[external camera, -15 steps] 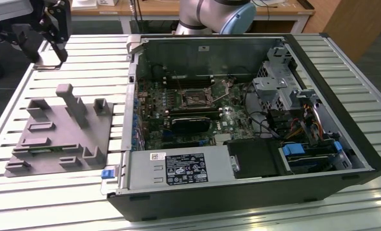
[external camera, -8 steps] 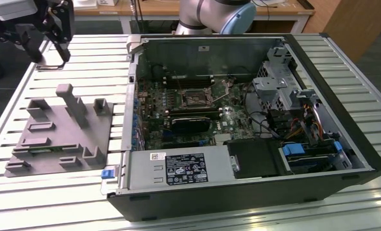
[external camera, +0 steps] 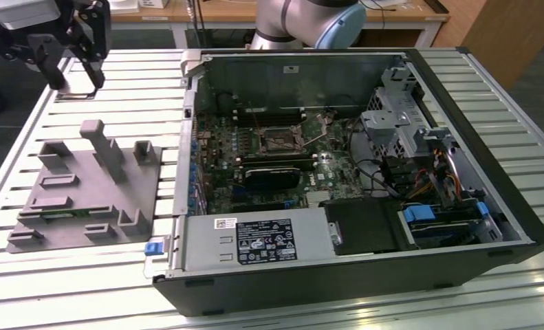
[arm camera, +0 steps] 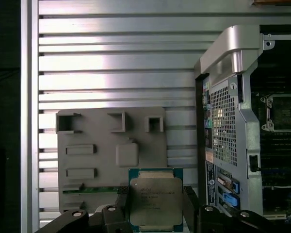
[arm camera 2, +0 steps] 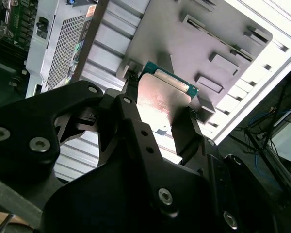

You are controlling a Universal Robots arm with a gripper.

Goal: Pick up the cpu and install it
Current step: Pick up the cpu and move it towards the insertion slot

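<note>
Your black gripper (arm camera: pixel 156 216) is squeezing the small flat square silver-grey cpu (arm camera: pixel 155 196) by its edges, holding it up near the grey plastic tray with blocks (arm camera: pixel 111 145) on the slatted metal worktop (arm camera: pixel 111 63). The square metal-framed socket (external camera: pixel 279 139) is sitting well apart, inside the open black computer case (external camera: pixel 345 292). I think you are doing best by carrying the cpu flat and squeezing gently. Tiny print is showing on its top and on a white sticker (external camera: pixel 263 240); I cannot read it.
</note>
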